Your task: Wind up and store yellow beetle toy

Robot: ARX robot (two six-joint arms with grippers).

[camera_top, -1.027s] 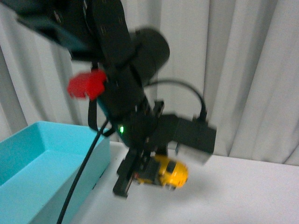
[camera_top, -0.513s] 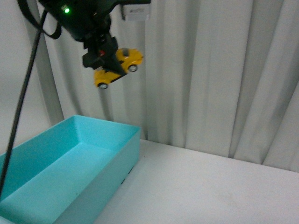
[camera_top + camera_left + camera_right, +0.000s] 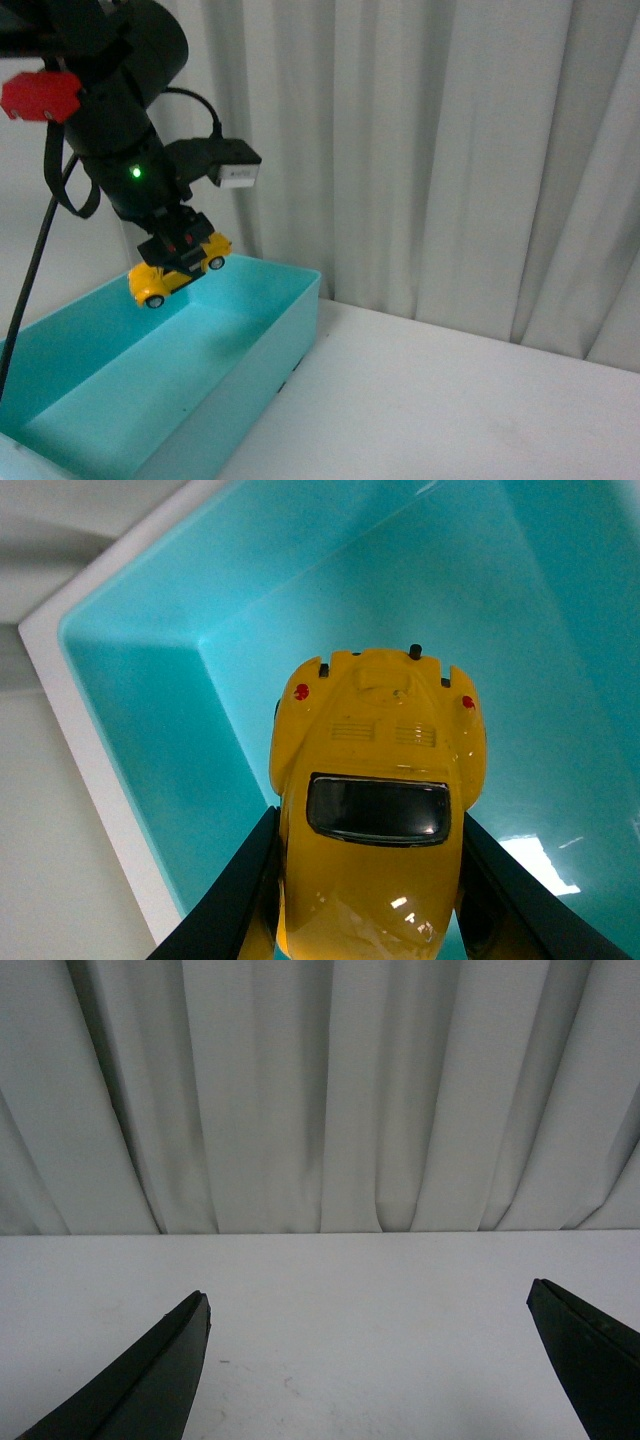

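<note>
The yellow beetle toy (image 3: 178, 269) is a small glossy yellow car with dark windows. My left gripper (image 3: 180, 252) is shut on it and holds it tilted in the air above the far end of the turquoise bin (image 3: 290, 330). In the left wrist view the toy (image 3: 375, 810) sits between my two black fingers (image 3: 235, 890), its rear pointing into the bin (image 3: 130, 730). My right gripper (image 3: 370, 1305) is open and empty above the white table (image 3: 330, 1300); it does not show in the front view.
A white table (image 3: 450, 400) lies to the right of the bin. Pale grey curtains (image 3: 420, 150) hang behind it. A black cable (image 3: 30, 280) runs down the left side. The bin holds nothing visible.
My left arm has carried the toy from the table up high, then down and left to just above the bin's far end.
</note>
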